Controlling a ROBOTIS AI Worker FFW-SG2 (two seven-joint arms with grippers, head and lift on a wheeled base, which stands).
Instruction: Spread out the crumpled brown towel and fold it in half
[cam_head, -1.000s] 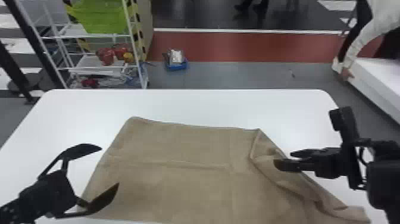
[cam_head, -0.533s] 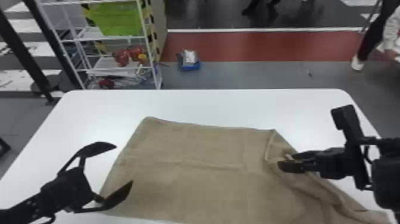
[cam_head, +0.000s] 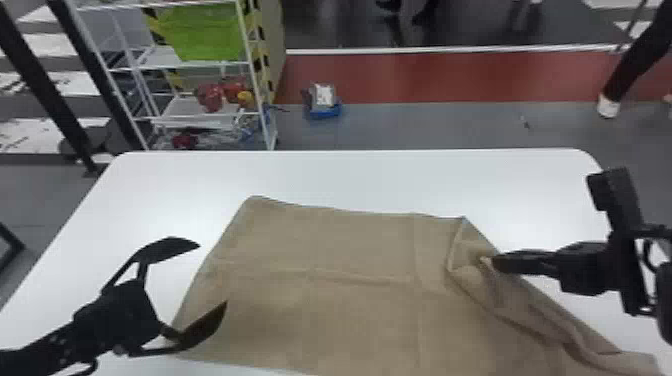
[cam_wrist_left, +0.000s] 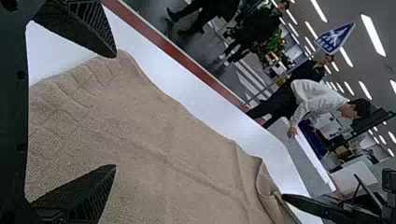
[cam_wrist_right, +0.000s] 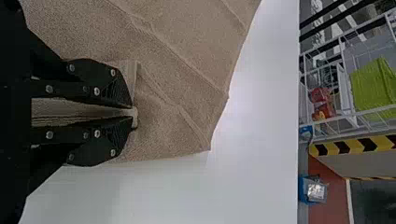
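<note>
The brown towel (cam_head: 350, 260) lies mostly flat on the table, with a fold and wrinkles along its right side. My right gripper (cam_head: 495, 262) is at that right part, shut on a pinch of cloth; in the right wrist view, the towel (cam_wrist_right: 182, 70) bunches between the tips of my right gripper (cam_wrist_right: 133, 116). At the towel's left edge my left gripper (cam_head: 212, 275) stands wide open, one finger over the cloth, the other above bare table. In the left wrist view, the towel (cam_wrist_left: 154, 135) spreads beyond the separated tips of my left gripper (cam_wrist_left: 116, 112).
The white table (cam_head: 350, 175) carries the towel, with its far edge behind. On the floor beyond stand a white rack (cam_head: 270, 120) holding a green bin (cam_head: 202, 32) and, beside it, a small blue container (cam_head: 325, 111).
The head view has turned left, shifting the scene rightward. My right gripper, its tips well apart earlier, has shut on the towel's right part. The left gripper stays open by the left edge.
</note>
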